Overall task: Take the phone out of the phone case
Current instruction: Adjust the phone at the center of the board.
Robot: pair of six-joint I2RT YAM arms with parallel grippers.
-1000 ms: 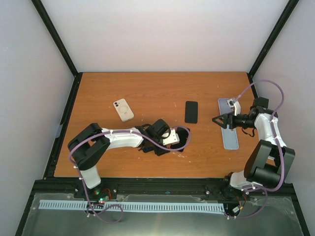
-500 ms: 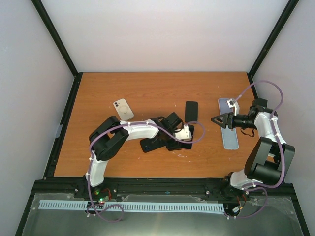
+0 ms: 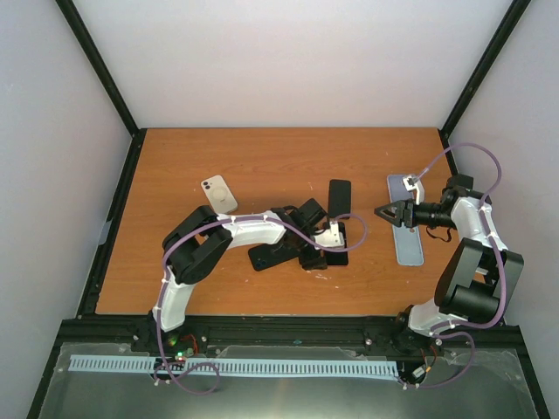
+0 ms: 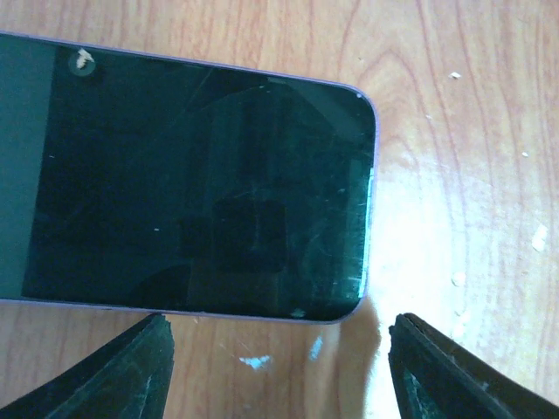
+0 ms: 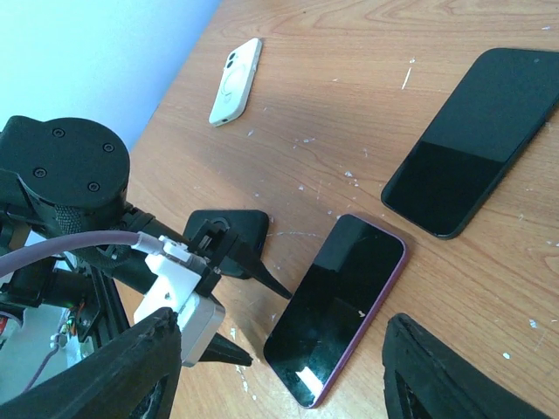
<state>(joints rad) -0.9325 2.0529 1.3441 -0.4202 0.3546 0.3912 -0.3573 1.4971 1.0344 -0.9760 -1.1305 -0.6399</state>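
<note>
The phone lies screen up on the wooden table, its dark glass framed by the thin purple rim of the phone case. It shows whole in the right wrist view. My left gripper is open and low over the table. Its two black fingers straddle bare wood just short of the phone's long edge, near one corner, without touching it. It reaches in from the left. My right gripper hovers open and empty to the right of the phone, pointing left at it.
A bare black phone lies just beyond the cased one. A white phone-shaped slab with a camera ring rests at the far left. A pale lilac slab lies under my right wrist. Black frame rails border the table.
My left arm has swung to the right, bringing its open fingers up to the phone's edge. My right gripper has held its place, its fingers slightly narrower.
</note>
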